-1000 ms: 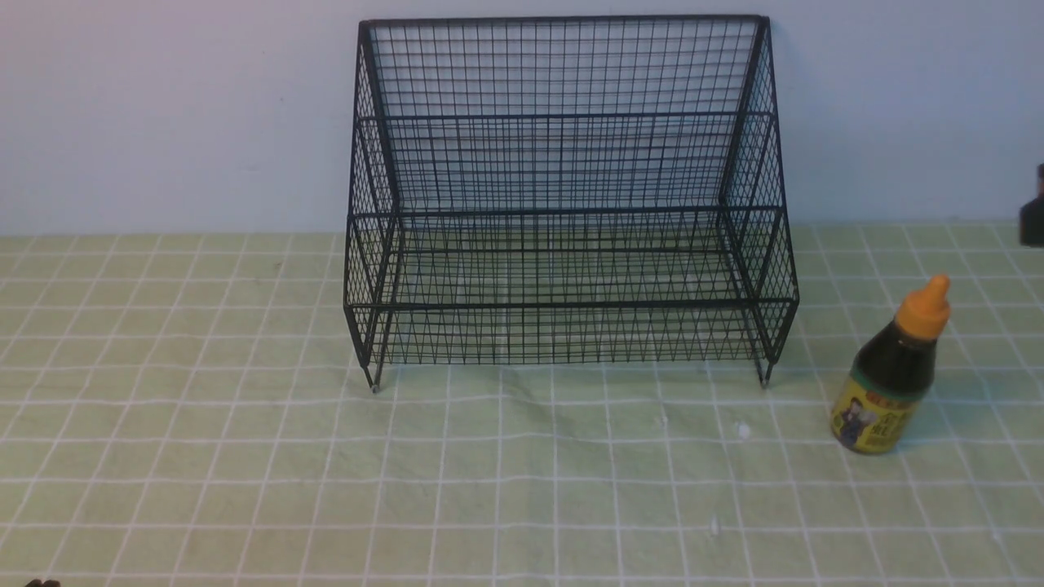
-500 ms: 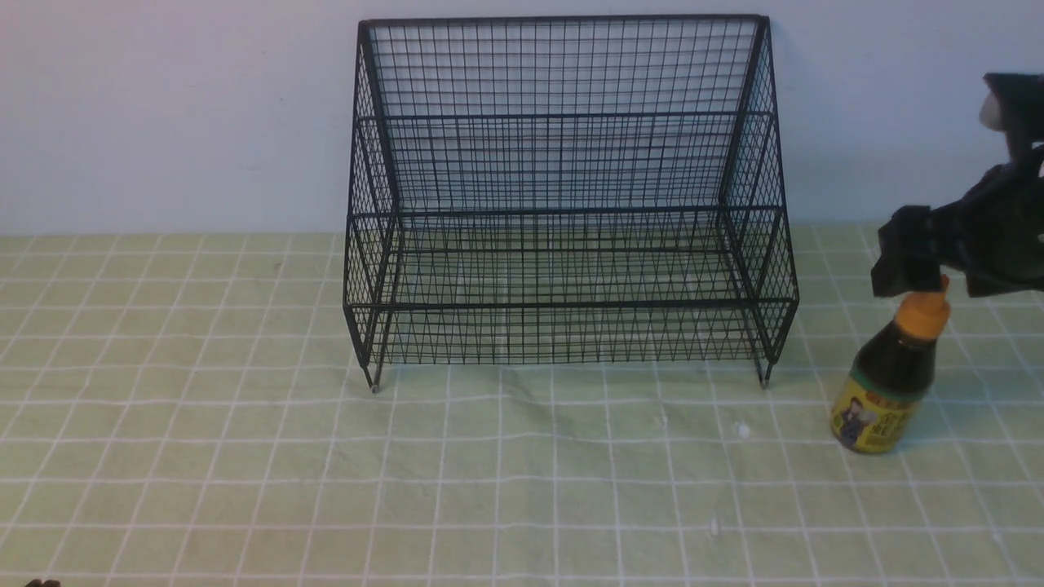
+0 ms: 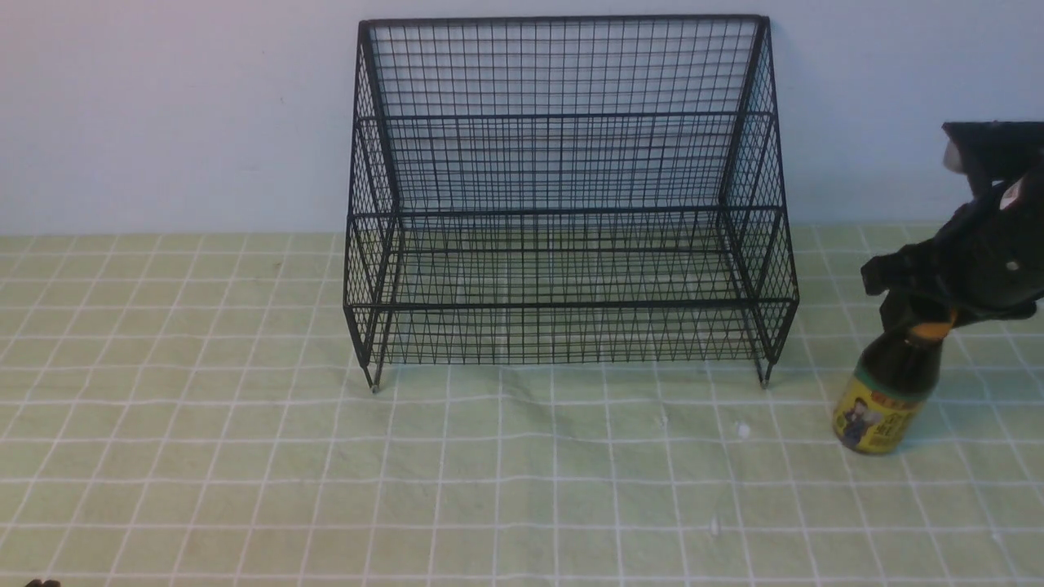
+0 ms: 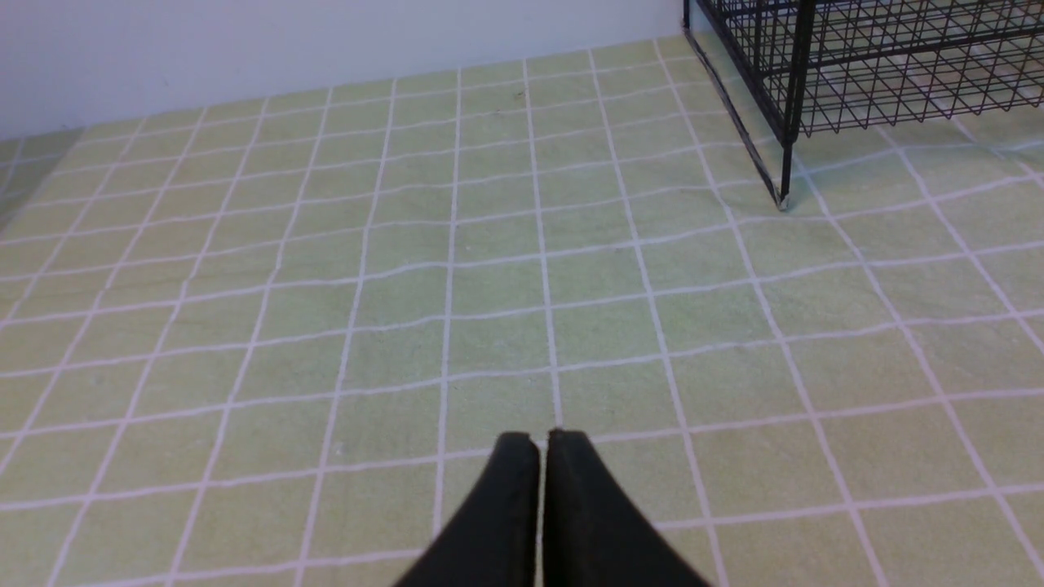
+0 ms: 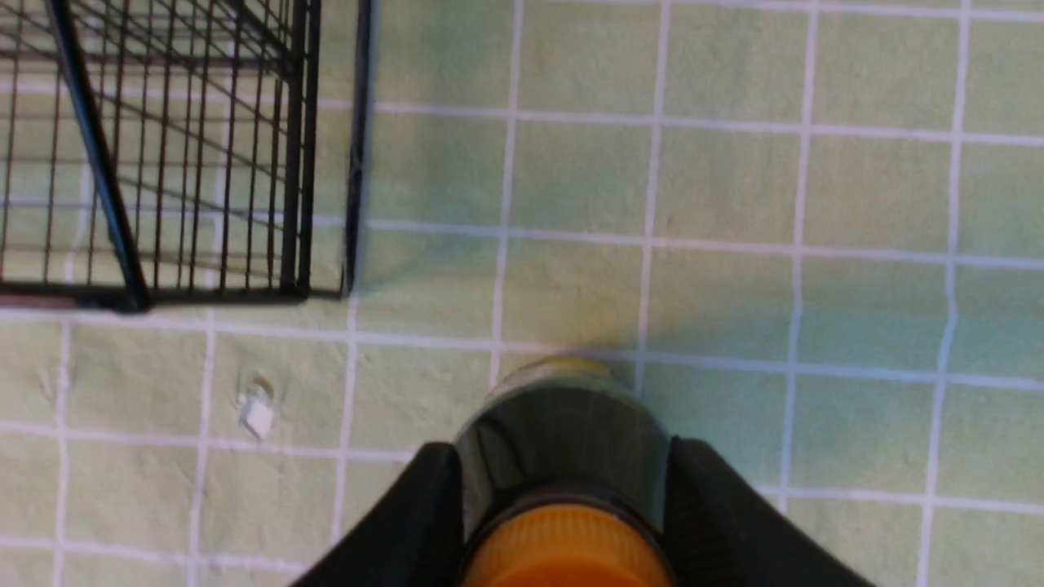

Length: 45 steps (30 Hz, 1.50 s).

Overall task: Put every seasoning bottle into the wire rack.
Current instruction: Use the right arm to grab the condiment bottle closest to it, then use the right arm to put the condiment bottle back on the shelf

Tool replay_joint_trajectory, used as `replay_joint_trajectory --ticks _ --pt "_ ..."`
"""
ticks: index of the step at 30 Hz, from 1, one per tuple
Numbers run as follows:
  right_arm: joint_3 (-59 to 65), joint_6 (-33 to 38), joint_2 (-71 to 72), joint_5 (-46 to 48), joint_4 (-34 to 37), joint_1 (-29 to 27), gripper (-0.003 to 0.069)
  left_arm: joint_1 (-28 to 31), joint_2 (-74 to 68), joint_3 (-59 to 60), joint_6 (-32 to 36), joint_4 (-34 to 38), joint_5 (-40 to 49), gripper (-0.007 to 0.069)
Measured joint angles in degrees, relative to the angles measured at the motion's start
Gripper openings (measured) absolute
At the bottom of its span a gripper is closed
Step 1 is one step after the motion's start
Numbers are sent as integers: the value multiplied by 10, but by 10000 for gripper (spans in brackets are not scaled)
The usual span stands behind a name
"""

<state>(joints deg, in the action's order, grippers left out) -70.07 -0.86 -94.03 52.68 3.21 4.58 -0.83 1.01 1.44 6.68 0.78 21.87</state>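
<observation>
The seasoning bottle stands upright on the green checked cloth, to the right of the wire rack and a little nearer than its front foot. My right gripper has come down over the orange cap. In the right wrist view its fingers press both sides of the seasoning bottle's orange cap, and the right gripper is shut on it. The wire rack holds nothing on either tier. My left gripper is shut, holds nothing and hovers low over the cloth, well left of the wire rack's corner.
A pale wall rises right behind the rack. A small white scrap lies on the cloth between the rack's right front foot and the bottle, and shows in the right wrist view as a scrap.
My right arm came in from the right edge, dropped over the bottle's cap and closed round it. The orange cap is now mostly hidden. The bottle stays on the cloth.
</observation>
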Motion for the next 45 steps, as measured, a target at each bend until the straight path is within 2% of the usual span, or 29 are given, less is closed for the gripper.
replay_joint_trajectory --ticks 7,12,22,36,42,45 --pt "-61 23 47 73 11 0 293 0 0 0 0 0 0 -7" --pt "-156 55 90 99 65 13 293 0 0 0 0 0 0 -7" --pt "-285 64 23 70 83 124 293 0 0 0 0 0 0 -7" --pt "-302 63 -138 56 68 129 293 0 0 0 0 0 0 -7" --pt "-304 62 -160 74 62 129 295 0 0 0 0 0 0 -7" --pt "-304 58 -156 88 61 129 324 0 0 0 0 0 0 -7"
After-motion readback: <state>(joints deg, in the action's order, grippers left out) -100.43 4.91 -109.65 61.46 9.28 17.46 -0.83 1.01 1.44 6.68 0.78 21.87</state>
